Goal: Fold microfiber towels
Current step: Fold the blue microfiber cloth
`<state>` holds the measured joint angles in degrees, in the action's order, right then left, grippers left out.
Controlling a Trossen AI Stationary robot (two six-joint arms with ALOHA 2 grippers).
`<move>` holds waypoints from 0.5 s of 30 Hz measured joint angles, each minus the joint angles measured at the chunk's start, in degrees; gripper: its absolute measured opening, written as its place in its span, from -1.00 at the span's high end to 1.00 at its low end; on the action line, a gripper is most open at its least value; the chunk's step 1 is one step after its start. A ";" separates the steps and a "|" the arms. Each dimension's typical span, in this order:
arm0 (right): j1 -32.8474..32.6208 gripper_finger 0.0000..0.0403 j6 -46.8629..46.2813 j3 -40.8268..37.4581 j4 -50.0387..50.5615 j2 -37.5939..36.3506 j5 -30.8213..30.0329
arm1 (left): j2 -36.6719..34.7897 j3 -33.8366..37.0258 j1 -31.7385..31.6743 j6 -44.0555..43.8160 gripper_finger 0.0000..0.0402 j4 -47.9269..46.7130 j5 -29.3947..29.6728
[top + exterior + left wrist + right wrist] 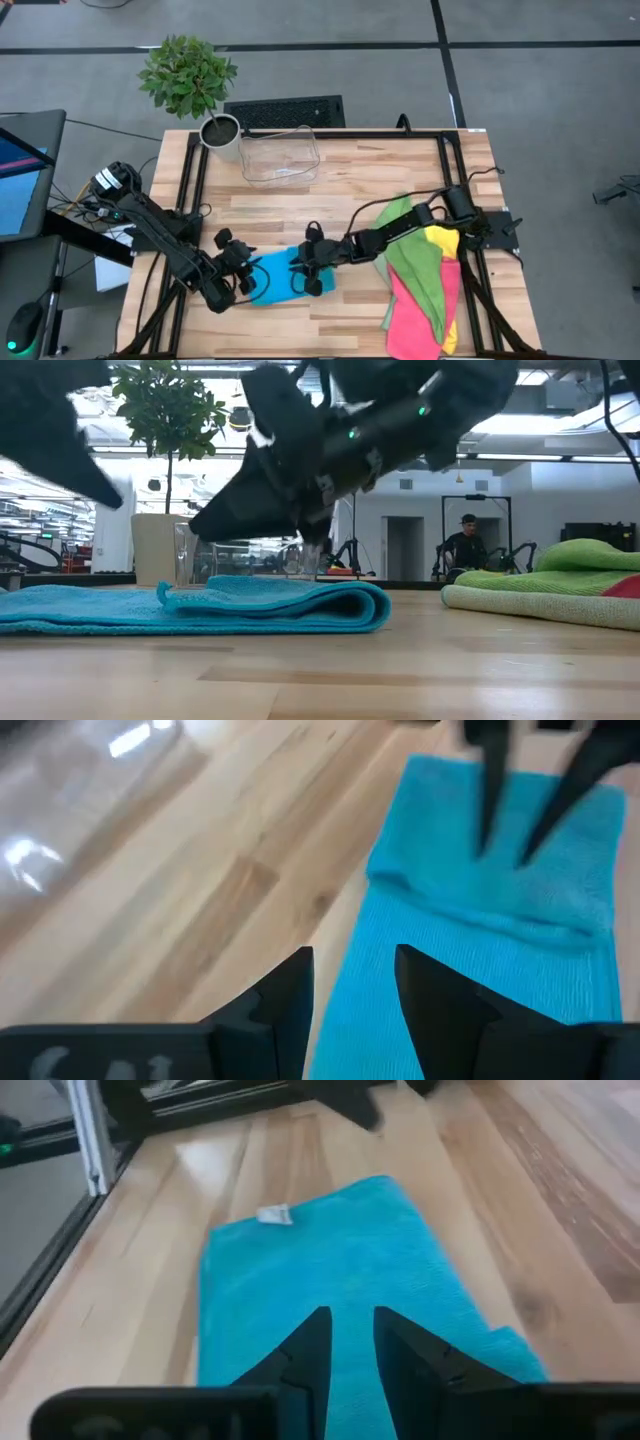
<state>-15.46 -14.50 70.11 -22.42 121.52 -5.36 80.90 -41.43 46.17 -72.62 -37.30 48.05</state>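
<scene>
Blue towel (282,277) flat on the wooden table (340,180), near the front edge, left of centre, partly folded with a rounded fold at its right end (365,605). Small white tag (274,1214) on one corner.

Left gripper (243,268) at the towel's left end, fingers (290,995) a narrow gap apart, just above the cloth edge, nothing visibly between them. Right gripper (308,270) over the towel's right end, fingers (310,1342) also narrowly parted, low over the blue surface; grip on the cloth not discernible.

Pile of other towels (425,285) at the right front of the table: green on top, yellow and pink beneath, under the right arm. Well apart from the blue one.

Clear plastic bin (280,155) toward the far edge, potted plant (190,80) beside it at the far left corner. Person (462,545) far back in the room.
</scene>
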 joint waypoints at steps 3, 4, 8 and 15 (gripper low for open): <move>-1.07 0.49 -0.02 0.01 -0.05 -0.64 -0.57 | 0.07 4.00 0.34 -4.80 0.33 0.66 -2.95; -1.35 0.49 -0.02 0.01 0.03 -0.62 -0.60 | 0.07 5.16 0.35 -5.89 0.33 0.41 -3.88; -2.07 0.49 -0.04 0.02 0.89 -0.57 -0.78 | -1.61 7.97 0.41 -7.38 0.26 1.27 -6.66; -2.17 0.49 -0.46 -0.02 2.54 -0.55 -0.76 | -6.56 7.87 1.57 -2.81 -0.15 2.40 -7.65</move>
<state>-17.63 -14.96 70.08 -19.88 120.97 -6.12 74.33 -33.56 47.75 -75.43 -34.90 40.40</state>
